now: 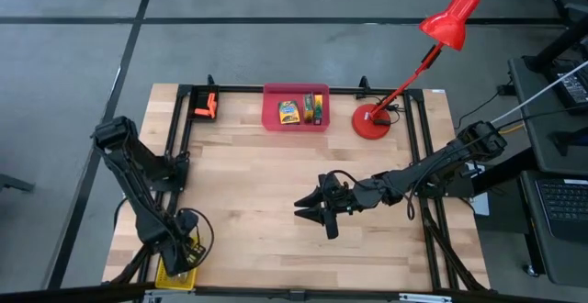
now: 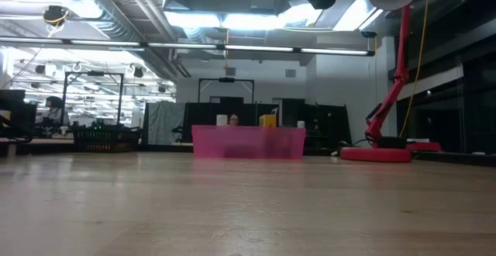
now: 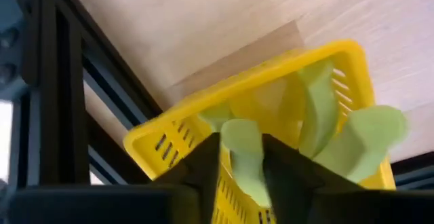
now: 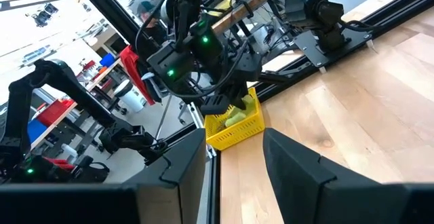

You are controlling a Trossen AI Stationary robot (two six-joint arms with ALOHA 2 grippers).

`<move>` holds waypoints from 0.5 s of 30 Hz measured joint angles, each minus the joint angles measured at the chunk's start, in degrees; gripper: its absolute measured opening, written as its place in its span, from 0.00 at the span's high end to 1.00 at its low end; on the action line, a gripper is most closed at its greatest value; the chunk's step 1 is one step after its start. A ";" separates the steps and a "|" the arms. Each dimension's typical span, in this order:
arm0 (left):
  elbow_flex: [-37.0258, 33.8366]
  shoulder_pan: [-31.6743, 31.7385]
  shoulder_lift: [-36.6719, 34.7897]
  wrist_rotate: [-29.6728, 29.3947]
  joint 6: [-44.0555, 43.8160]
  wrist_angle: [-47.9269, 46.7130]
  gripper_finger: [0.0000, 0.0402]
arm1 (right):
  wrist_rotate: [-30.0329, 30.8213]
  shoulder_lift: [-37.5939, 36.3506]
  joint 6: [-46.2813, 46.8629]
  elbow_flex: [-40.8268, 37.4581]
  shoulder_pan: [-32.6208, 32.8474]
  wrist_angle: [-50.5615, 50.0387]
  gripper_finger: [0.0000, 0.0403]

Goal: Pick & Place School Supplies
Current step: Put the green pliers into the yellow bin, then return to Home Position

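Left gripper (image 1: 181, 259): your 7 o'clock corner, fingers slightly open around a pale green piece inside the slotted yellow plastic basket (image 3: 203, 122).
Right gripper (image 1: 312, 208): table centre, fingers spread, holding nothing.
Crayon boxes (image 1: 290, 111): your 12 o'clock, in the pink plastic tray (image 1: 272, 108).

right claw (image 4: 234, 159) open over wooden table (image 4: 359, 115), left claw (image 4: 227, 102) (farther off) above yellow basket (image 4: 234, 125)
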 joint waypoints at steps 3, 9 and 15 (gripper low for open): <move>0.00 -0.13 -0.37 -0.41 1.54 -0.62 0.62 | -0.04 0.00 -0.02 0.00 0.00 0.00 0.62; 0.19 -2.24 -4.29 -2.59 2.50 -2.41 0.43 | -1.52 0.00 0.86 0.00 -0.28 0.04 0.62; 6.90 -3.61 -9.65 -18.36 14.95 -10.04 0.44 | -3.98 0.00 1.27 0.00 -1.48 1.03 0.62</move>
